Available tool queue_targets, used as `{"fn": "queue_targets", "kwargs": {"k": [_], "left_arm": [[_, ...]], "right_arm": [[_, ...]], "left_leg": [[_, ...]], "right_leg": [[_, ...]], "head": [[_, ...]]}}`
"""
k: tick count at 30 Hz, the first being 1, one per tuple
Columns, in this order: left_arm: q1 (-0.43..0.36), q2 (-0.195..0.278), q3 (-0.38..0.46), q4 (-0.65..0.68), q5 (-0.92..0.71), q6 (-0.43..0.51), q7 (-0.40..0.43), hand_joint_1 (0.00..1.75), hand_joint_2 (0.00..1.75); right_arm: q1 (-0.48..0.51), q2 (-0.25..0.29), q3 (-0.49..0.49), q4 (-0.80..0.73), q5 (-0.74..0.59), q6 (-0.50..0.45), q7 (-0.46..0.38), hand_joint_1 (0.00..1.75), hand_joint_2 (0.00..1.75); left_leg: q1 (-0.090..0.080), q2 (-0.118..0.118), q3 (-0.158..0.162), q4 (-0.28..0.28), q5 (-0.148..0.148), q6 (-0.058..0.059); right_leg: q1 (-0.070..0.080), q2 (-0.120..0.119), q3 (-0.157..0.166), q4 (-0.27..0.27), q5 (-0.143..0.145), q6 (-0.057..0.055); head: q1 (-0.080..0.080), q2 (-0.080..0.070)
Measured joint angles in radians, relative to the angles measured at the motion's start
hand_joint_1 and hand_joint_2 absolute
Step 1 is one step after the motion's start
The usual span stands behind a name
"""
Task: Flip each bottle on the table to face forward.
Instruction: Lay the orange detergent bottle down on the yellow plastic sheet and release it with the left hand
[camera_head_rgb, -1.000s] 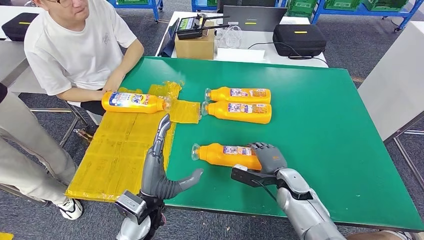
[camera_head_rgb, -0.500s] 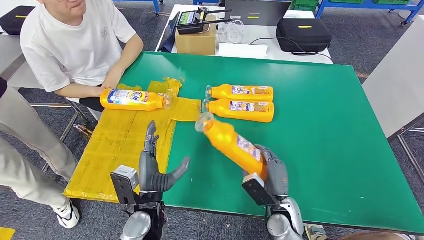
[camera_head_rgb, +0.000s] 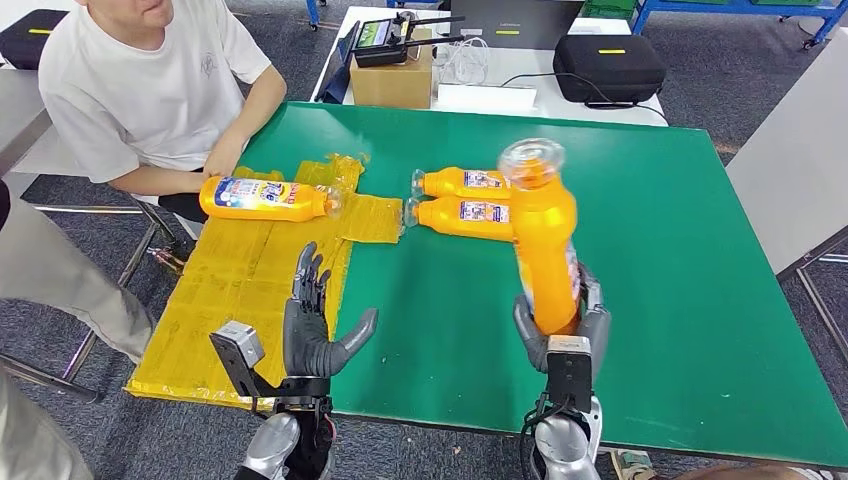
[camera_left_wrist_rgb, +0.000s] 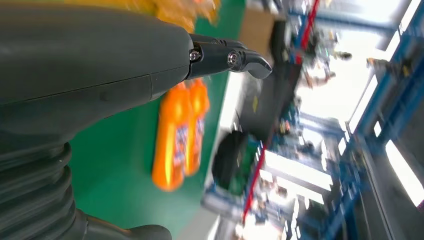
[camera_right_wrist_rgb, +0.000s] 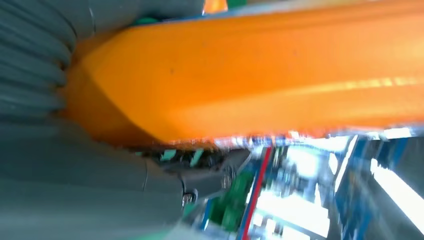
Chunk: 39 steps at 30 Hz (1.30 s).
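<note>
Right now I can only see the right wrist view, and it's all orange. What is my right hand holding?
Observer: Your right hand grips an orange bottle, held upright with its clear cap on top.
Operator: Are there more bottles?
Observer: Yes. A far bottle and a near bottle lie side by side on the green table, and a fourth bottle lies beside a person.
Operator: And my left hand?
Observer: Your left hand holds nothing, its fingers spread.

No legible text on the bottles' (camera_head_rgb: 478, 212) colourful labels (camera_head_rgb: 483, 212), print too small and blurred
</note>
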Motion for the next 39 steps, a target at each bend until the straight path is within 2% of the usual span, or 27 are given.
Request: {"fn": "queue_targets", "kwargs": {"k": [5, 12, 18, 24, 28, 33, 34, 37, 38, 39], "left_arm": [[0.0, 0.008, -0.032, -0.002, -0.07, -0.142, 0.004, 0.0, 1.75], [-0.001, 0.02, -0.062, -0.002, -0.098, -0.176, 0.01, 0.0, 1.75], [-0.014, 0.023, -0.067, 0.001, -0.031, -0.315, 0.044, 0.0, 1.75], [-0.038, 0.023, -0.065, 0.014, 0.042, -0.446, 0.058, 0.0, 1.75], [-0.04, 0.023, -0.049, 0.018, 0.063, -0.488, 0.054, 0.0, 1.75], [-0.039, 0.023, -0.032, 0.022, 0.079, -0.502, 0.06, 0.0, 1.75], [-0.039, 0.023, -0.03, 0.022, 0.078, -0.503, 0.064, 0.44, 1.75], [-0.038, 0.023, -0.024, 0.022, 0.073, -0.499, 0.075, 1.75, 1.75], [-0.039, 0.023, -0.024, 0.022, 0.068, -0.495, 0.08, 1.75, 1.75], [-0.04, 0.023, -0.024, 0.022, 0.063, -0.488, 0.085, 1.75, 1.75]], "right_arm": [[-0.023, 0.0, 0.084, 0.044, 0.105, 0.098, -0.004, 1.57, 1.75], [-0.039, -0.001, 0.163, 0.087, 0.124, 0.128, -0.015, 1.61, 1.75], [-0.045, -0.003, 0.223, 0.1, 0.084, 0.318, -0.077, 1.63, 1.75], [-0.057, -0.006, 0.297, 0.125, 0.157, 0.287, -0.086, 1.68, 1.75], [-0.081, -0.01, 0.324, 0.145, 0.179, 0.286, -0.087, 1.68, 1.75], [-0.1, -0.015, 0.346, 0.169, 0.195, 0.284, -0.086, 1.48, 1.75], [-0.102, -0.016, 0.348, 0.173, 0.2, 0.281, -0.086, 1.3, 1.75], [-0.105, -0.019, 0.353, 0.185, 0.207, 0.274, -0.081, 0.21, 1.75], [-0.104, -0.02, 0.355, 0.19, 0.212, 0.269, -0.077, 0.02, 1.75], [-0.102, -0.02, 0.358, 0.194, 0.218, 0.26, -0.072, 0.0, 1.75]], "left_leg": [[0.0, 0.0, 0.0, 0.0, 0.0, 0.0], [0.0, 0.0, -0.001, 0.0, 0.0, 0.0], [0.0, 0.0, -0.001, 0.0, 0.0, 0.0], [0.001, 0.0, -0.002, 0.0, 0.0, 0.0], [0.0, 0.0, -0.002, 0.0, 0.0, 0.0], [0.0, 0.0, -0.002, 0.0, 0.0, 0.0], [0.0, 0.0, -0.002, 0.0, 0.0, 0.0], [0.0, 0.0, -0.002, 0.0, 0.0, 0.0], [0.0, 0.0, -0.002, 0.0, 0.0, 0.0], [0.0, 0.0, -0.002, 0.0, 0.0, 0.0]], "right_leg": [[0.0, 0.0, -0.001, 0.0, 0.0, 0.0], [0.0, 0.0, -0.001, 0.0, 0.0, 0.0], [0.0, 0.0, -0.002, 0.0, 0.0, 0.0], [0.0, 0.0, -0.002, 0.0, 0.0, 0.0], [0.0, 0.0, -0.002, 0.0, 0.0, 0.0], [0.0, 0.0, -0.002, 0.0, 0.0, 0.0], [0.0, 0.0, -0.003, 0.0, 0.0, 0.0], [0.0, 0.0, -0.003, 0.0, 0.0, 0.0], [0.0, 0.0, -0.003, 0.0, 0.0, 0.0], [0.0, 0.0, -0.003, 0.0, 0.0, 0.0]], "head": [[0.0, 0.0], [0.0, 0.0], [0.0, 0.0], [0.0, 0.0], [0.0, 0.0], [0.0, 0.0], [0.0, 0.0], [0.0, 0.0], [0.0, 0.0], [0.0, 0.0]]}}
